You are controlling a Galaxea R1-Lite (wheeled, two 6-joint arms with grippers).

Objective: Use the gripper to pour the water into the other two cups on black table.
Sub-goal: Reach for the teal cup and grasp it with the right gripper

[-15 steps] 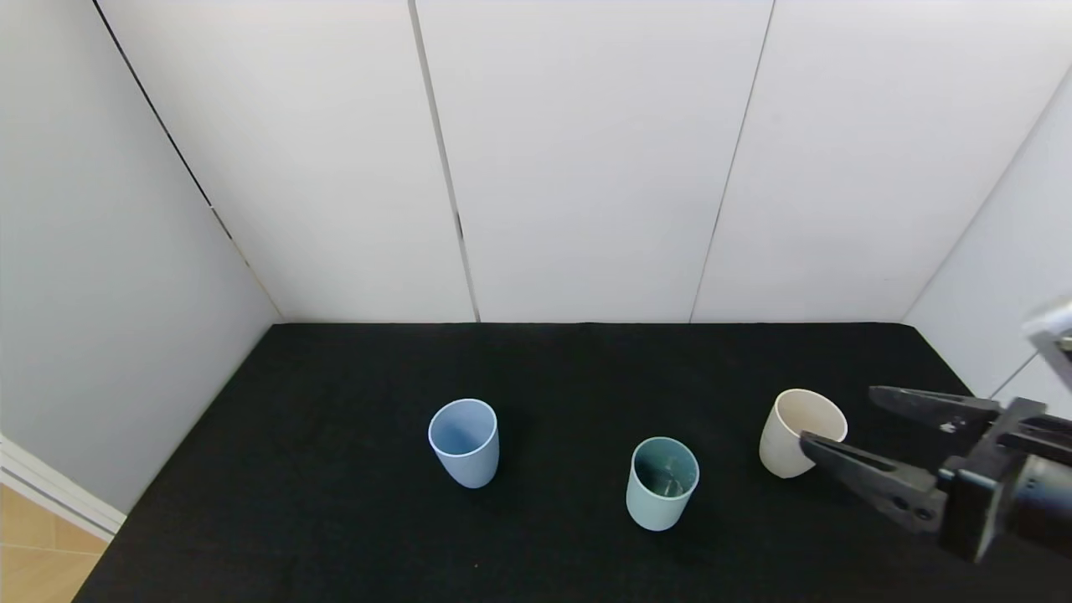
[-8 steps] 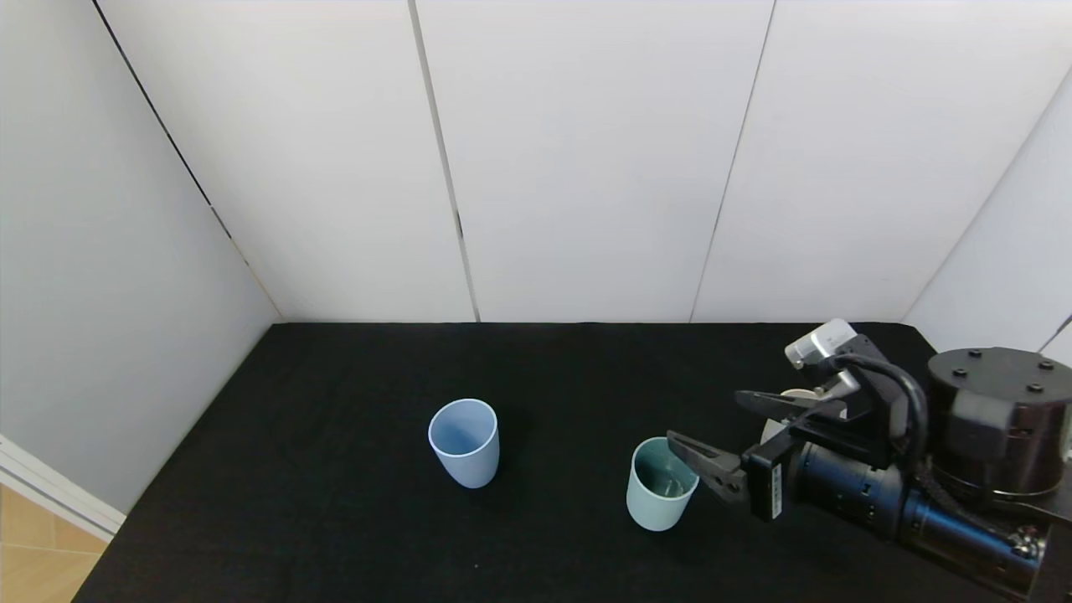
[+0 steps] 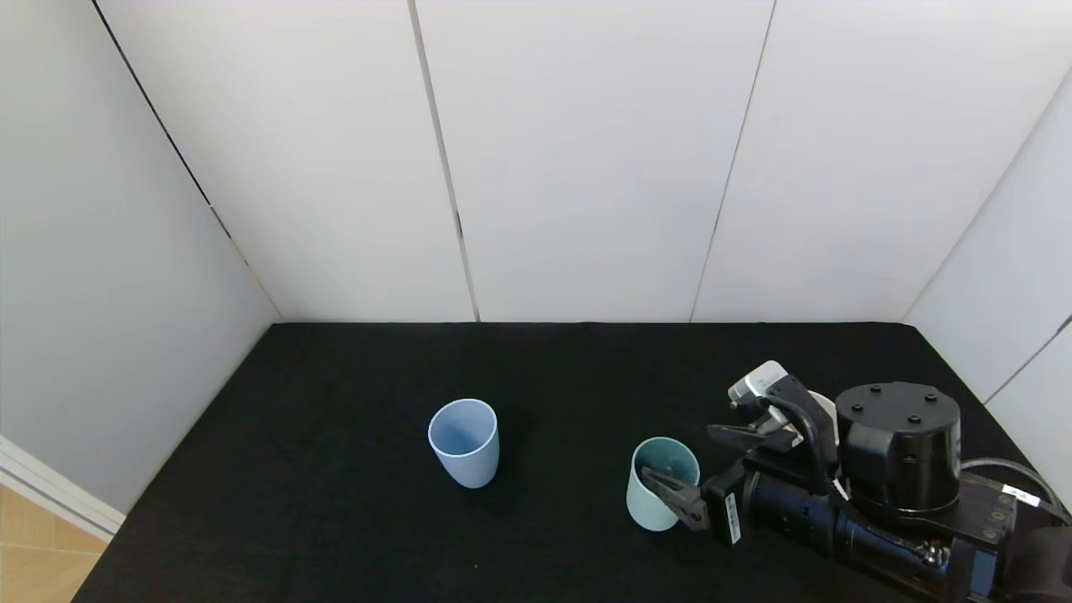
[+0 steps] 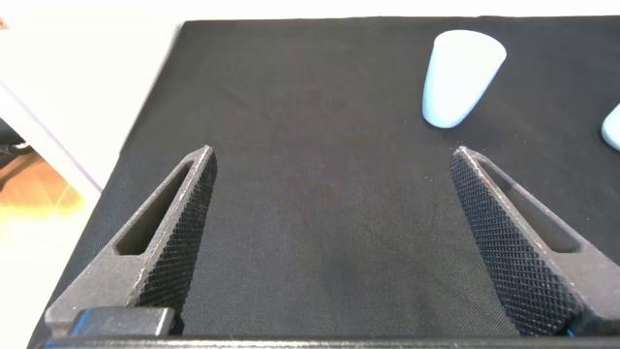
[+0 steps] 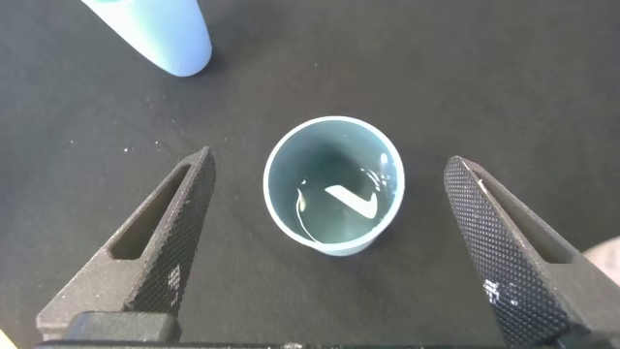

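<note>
The teal-green cup (image 3: 662, 483) stands on the black table (image 3: 335, 402) with clear water (image 5: 339, 208) glinting in its bottom. My right gripper (image 3: 680, 456) is open, with its fingers spread above and short of this cup, not touching it; in the right wrist view (image 5: 327, 160) the cup (image 5: 334, 184) sits between the fingertips. The pale blue cup (image 3: 463, 442) stands upright to the left. The cream-white cup (image 3: 826, 404) is mostly hidden behind my right arm. My left gripper (image 4: 331, 153) is open and empty over bare table, and is out of the head view.
White wall panels close the table at the back and on both sides. The table's left edge drops to a wooden floor (image 3: 33, 553). The left wrist view shows the blue cup (image 4: 463, 78) far ahead.
My right arm has swung in from the right edge, moving left and lower, past the cream-white cup, until its open fingers are close above the teal-green cup, not yet around it. The cups have not moved.
</note>
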